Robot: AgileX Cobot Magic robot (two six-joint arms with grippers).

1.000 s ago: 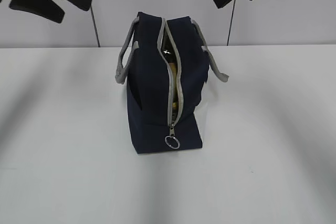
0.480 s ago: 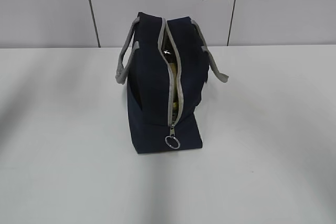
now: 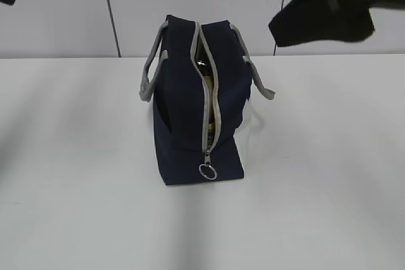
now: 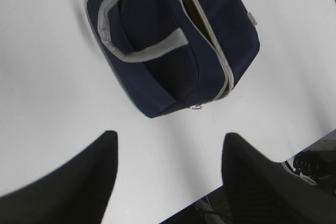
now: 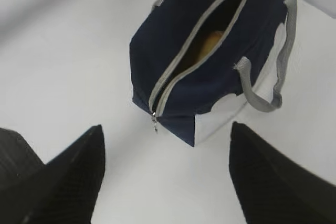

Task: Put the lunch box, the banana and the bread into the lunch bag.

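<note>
- Left gripper (image 4: 168, 182) hangs high at far left, jaws wide, empty.
- Right gripper (image 5: 167, 177) hangs high at far right, jaws wide, empty.
- Lunch bag (image 3: 183, 112) stands mid-table, zipper open.
- Bread (image 5: 212, 40) shows golden inside the slit; other contents hidden.

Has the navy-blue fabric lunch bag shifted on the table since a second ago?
No. The navy-blue fabric lunch bag sits at the same spot against the dark wall seam behind it, zipper still partly open, metal ring pull unchanged.
</note>
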